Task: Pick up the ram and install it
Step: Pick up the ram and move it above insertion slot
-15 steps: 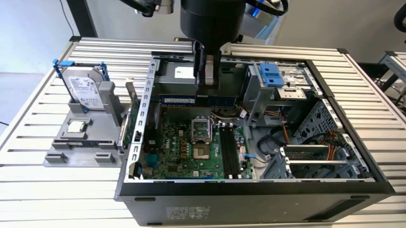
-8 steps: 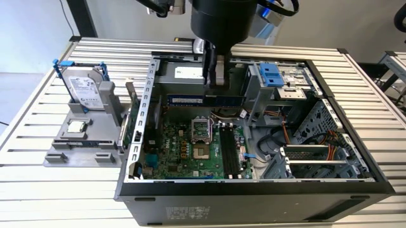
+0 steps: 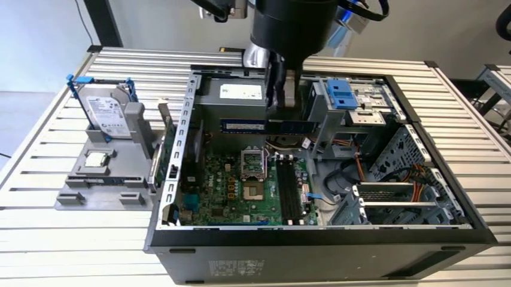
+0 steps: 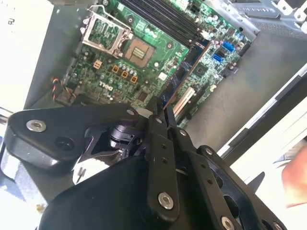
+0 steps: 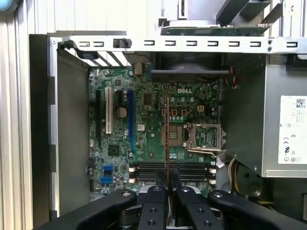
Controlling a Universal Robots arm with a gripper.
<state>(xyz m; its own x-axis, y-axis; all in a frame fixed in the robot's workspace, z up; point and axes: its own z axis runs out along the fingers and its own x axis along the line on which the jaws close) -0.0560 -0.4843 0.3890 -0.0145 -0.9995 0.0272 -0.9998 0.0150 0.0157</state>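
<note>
Setting: a robotics lab or test workshop. Evidence: a slatted aluminium table (image 3: 72,239) carries an opened desktop computer case (image 3: 319,242) lying on its side, with the motherboard (image 3: 231,191) exposed. Beside it, on the exterior view's left, a grey parts holder (image 3: 80,191) stands a hard drive (image 3: 108,113) upright. A black robot arm (image 3: 291,24) hangs over the case. A second slatted table (image 3: 499,78) sits at the exterior view's right edge.

Single arm (image 3: 289,24) comes down from above in exterior view, thick dark wrist (image 3: 288,42) vertical. Below it, gripper (image 3: 283,112) points straight down, slim black fingers (image 3: 276,84) drawn close together. In both wrist views, jaws pinched tight on thin edge of ram (image 5: 166,139); black linkage bars (image 5: 103,208) splay outward behind fingertips.
</note>
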